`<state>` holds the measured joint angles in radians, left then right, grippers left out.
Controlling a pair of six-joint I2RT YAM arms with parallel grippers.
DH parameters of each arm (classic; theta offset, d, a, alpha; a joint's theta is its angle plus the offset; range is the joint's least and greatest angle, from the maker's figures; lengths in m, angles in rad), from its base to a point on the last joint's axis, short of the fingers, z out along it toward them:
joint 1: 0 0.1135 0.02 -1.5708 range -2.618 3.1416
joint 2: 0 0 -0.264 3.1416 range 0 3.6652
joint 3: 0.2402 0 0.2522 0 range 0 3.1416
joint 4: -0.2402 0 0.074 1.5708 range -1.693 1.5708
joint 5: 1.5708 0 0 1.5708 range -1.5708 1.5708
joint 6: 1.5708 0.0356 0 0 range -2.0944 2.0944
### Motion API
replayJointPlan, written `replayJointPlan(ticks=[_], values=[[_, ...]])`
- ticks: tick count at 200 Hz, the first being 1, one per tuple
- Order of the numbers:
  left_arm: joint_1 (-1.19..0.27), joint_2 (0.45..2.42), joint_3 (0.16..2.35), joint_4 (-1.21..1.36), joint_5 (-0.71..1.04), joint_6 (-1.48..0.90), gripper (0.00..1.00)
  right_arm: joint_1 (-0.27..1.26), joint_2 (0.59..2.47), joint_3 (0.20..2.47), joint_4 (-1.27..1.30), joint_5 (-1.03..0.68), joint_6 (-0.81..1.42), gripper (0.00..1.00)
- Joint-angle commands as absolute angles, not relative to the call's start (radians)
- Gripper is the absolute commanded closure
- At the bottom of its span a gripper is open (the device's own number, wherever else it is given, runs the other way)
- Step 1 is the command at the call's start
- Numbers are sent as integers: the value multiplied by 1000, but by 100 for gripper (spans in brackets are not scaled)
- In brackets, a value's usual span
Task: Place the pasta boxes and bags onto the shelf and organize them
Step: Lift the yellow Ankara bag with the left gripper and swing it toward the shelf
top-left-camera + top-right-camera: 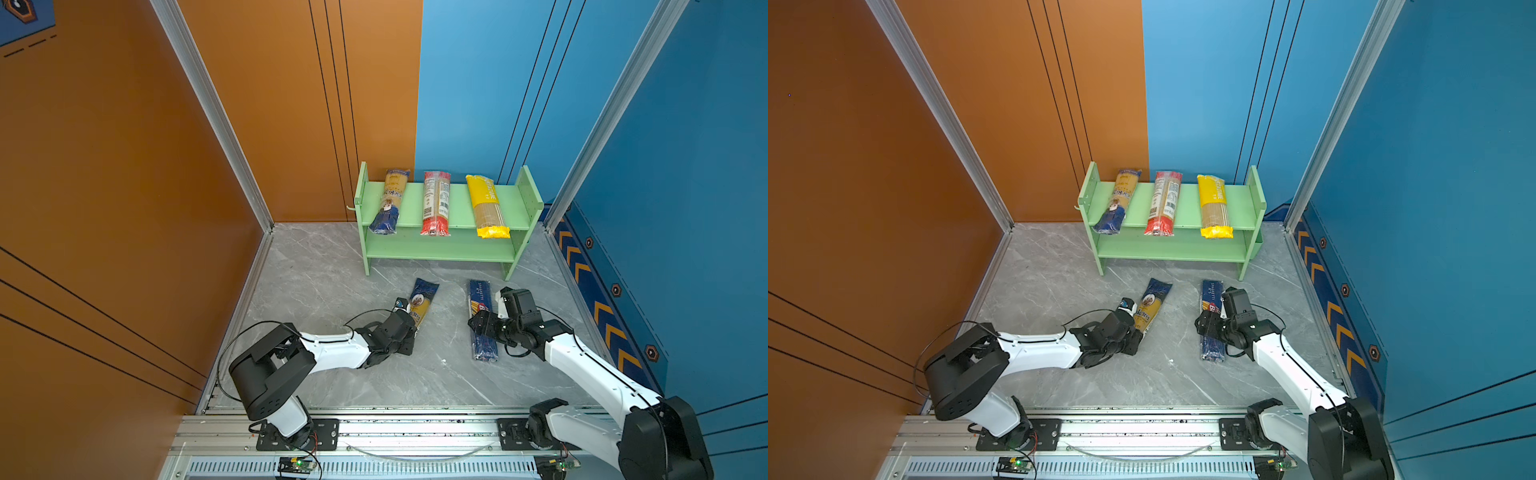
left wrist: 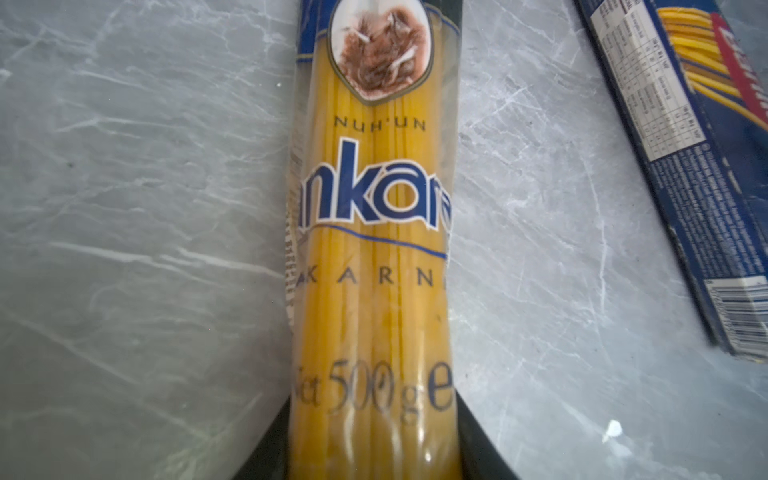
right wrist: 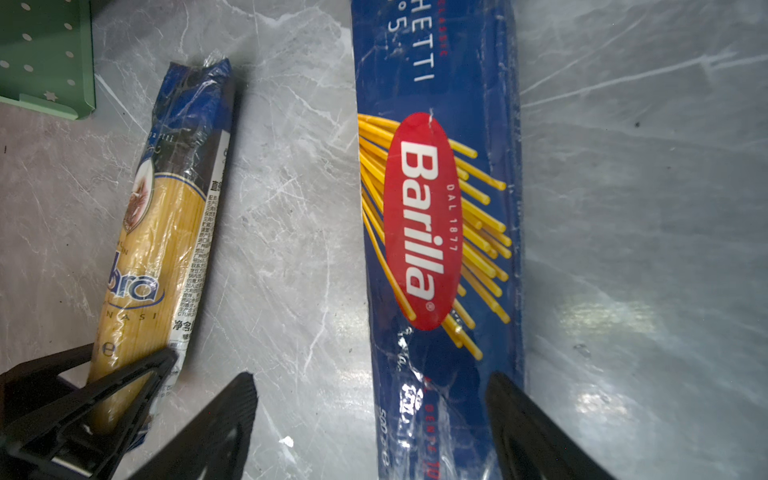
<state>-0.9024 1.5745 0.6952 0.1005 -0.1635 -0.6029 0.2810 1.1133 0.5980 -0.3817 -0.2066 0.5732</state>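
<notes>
The light-green shelf (image 1: 459, 205) (image 1: 1187, 203) stands at the back. Its top tier carries an ankara bag (image 1: 390, 201), a red-ended clear bag (image 1: 436, 203) and a yellow bag (image 1: 486, 205), all lying front to back. A second ankara bag (image 1: 423, 301) (image 2: 374, 249) lies on the marble floor. My left gripper (image 1: 409, 328) (image 2: 372, 399) is shut on its near end, with a finger pressed against each side. To the right lies the dark blue Barilla pack (image 1: 480, 295) (image 3: 436, 208). My right gripper (image 1: 490, 313) (image 3: 370, 378) stands open across it, not clamping it.
The shelf's lower tier (image 1: 440, 249) runs beneath the top one. An orange wall (image 1: 124, 208) closes the left and a blue wall (image 1: 685, 208) the right, near the right arm. An aluminium rail (image 1: 415, 428) carrying both arm bases runs along the front.
</notes>
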Motion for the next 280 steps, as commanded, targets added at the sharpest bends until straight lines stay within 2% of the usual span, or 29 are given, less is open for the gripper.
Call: replayJointPlan(ticks=[1,280], values=[[-917,1520,684,55,-134,-650,100,278,1121,586,-371,-213,577,16],[-980,1242,736,-154,-336,-644,100,278,1133,588,-363,-215,572,15]])
